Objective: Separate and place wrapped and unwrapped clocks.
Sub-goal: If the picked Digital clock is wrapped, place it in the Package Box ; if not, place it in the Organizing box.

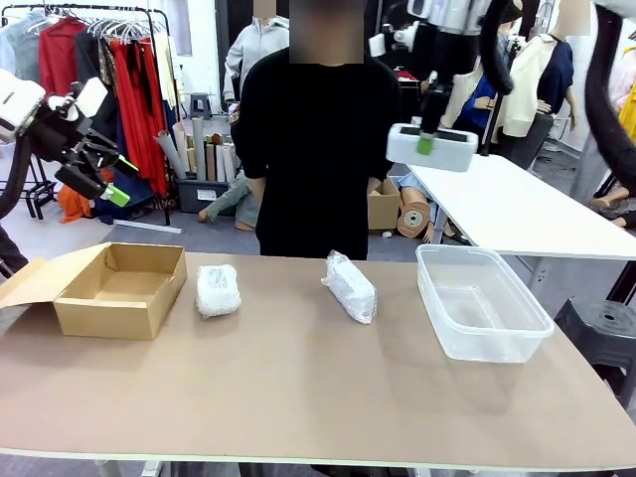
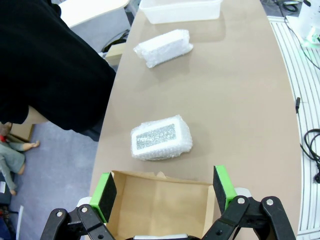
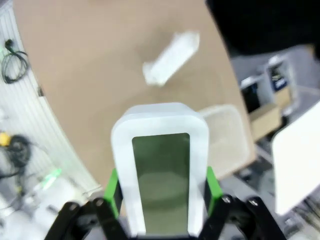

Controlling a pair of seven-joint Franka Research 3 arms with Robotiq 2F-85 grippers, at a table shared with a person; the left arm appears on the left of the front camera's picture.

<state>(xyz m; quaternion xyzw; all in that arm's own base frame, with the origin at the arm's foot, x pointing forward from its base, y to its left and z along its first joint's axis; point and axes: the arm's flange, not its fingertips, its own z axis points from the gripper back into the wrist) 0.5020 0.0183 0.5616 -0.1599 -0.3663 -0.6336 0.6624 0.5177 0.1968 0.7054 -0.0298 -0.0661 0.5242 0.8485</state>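
The bare white digital clock (image 1: 431, 147) hangs high above the clear plastic tub (image 1: 492, 346) at the table's (image 1: 298, 397) right end. It is clamped between the right gripper's (image 1: 427, 134) pads. The sorting seems to be mid-carry; next comes lowering it into the tub and releasing.

Two bubble-wrapped clocks (image 1: 218, 290) (image 1: 351, 286) lie near the far edge, between the tub and the cardboard box (image 1: 104, 320). The left gripper (image 1: 111, 179) hovers over the box, its fingers spread wide and empty.

The right wrist view is blurred, so the clock's screen is unreadable. The wrap veils both parcels' contents.
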